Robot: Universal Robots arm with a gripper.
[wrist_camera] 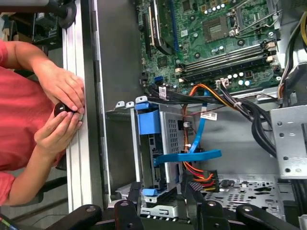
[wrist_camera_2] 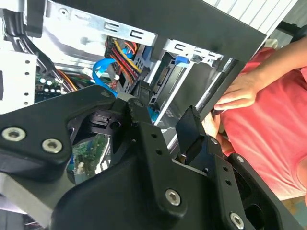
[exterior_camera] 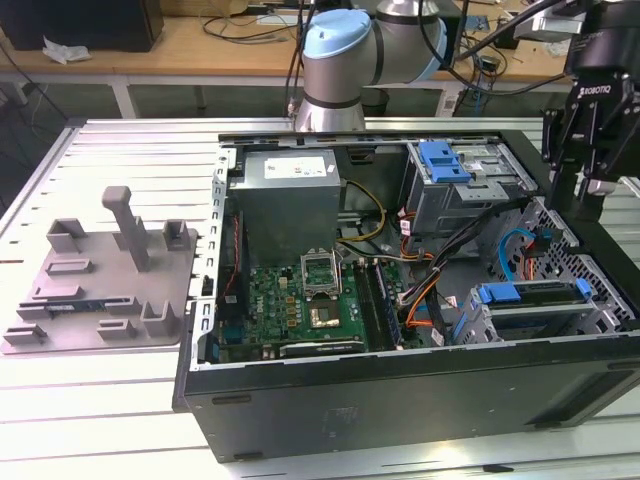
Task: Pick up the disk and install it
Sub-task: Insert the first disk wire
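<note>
The disk [exterior_camera: 532, 296] lies slotted in the lower drive bay at the front right corner of the open computer case [exterior_camera: 400, 400]. Its blue rail faces up and its label is hidden. In the first wrist view the disk [wrist_camera: 147, 122] is edge-on in that bay, its blue tab toward the case wall. My black gripper [exterior_camera: 578, 205] hangs above the case's right wall, just behind that bay. It is open with nothing between its fingers. The gripper [wrist_camera: 160, 194] stands a short way off the bay in the first wrist view, and its fingers [wrist_camera_2: 192, 127] are spread in the second wrist view.
A second blue bracket [exterior_camera: 445, 160] sits on the upper drive cage. Orange, black and blue cables [exterior_camera: 440, 290] run beside the bay. A person's hands [wrist_camera: 60, 108] rest on the table rail right by the case wall. A grey fixture plate [exterior_camera: 105, 280] lies at the exterior view's left.
</note>
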